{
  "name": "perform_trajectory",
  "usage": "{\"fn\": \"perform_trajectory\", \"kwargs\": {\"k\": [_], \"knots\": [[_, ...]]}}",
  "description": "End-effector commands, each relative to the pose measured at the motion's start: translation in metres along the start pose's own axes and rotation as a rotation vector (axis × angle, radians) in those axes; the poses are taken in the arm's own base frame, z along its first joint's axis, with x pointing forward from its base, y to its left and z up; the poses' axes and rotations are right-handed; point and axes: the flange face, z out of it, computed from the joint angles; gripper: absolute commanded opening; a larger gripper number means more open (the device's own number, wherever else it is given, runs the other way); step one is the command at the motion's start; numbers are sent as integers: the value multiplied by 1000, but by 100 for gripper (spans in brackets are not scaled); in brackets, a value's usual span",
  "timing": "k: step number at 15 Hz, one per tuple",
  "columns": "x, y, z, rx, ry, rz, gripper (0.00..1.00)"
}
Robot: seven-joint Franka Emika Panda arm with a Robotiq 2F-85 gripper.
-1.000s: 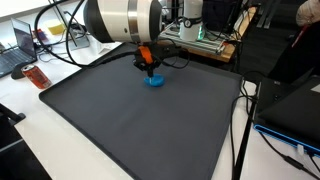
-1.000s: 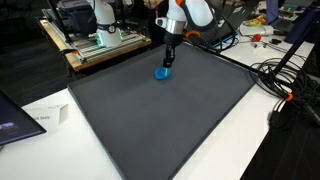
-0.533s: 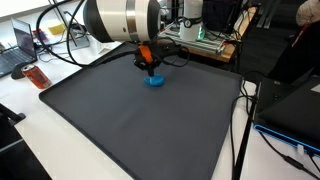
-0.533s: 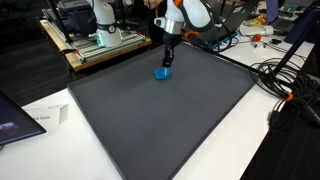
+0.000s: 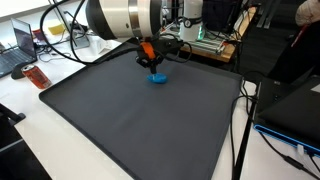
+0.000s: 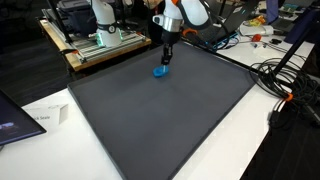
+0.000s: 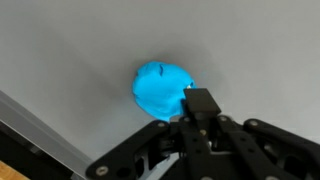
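Observation:
A small bright blue object [image 5: 158,78] [image 6: 160,71] is at the far part of the dark grey mat [image 5: 140,130] [image 6: 160,125] in both exterior views. My gripper [image 5: 153,68] [image 6: 165,62] comes down on it from above, shut, its fingertips holding a thin pale stick that is stuck in the object. In the wrist view the blue object [image 7: 160,88] fills the middle, and my gripper's [image 7: 199,101] black fingers [image 7: 200,108] overlap its near right rim. The object rests on the mat.
An orange item [image 5: 37,76] and a laptop [image 5: 15,50] lie beyond the mat's edge. A wooden platform with equipment [image 6: 100,42] stands behind the mat. Cables [image 6: 285,85] trail past one side, and a dark laptop [image 6: 15,120] rests at the near corner.
The gripper and the blue object have together shifted slightly toward the far side of the mat. The jaws stay shut.

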Motion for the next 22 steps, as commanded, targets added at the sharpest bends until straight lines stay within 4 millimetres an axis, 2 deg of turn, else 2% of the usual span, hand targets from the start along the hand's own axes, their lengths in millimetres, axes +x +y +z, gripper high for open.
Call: {"fn": "perform_trajectory", "kwargs": {"k": [1, 15, 22], "knots": [[18, 20, -18, 6, 28, -6, 3], [38, 49, -69, 84, 29, -15, 3], [56, 36, -70, 102, 49, 81, 3]]}}
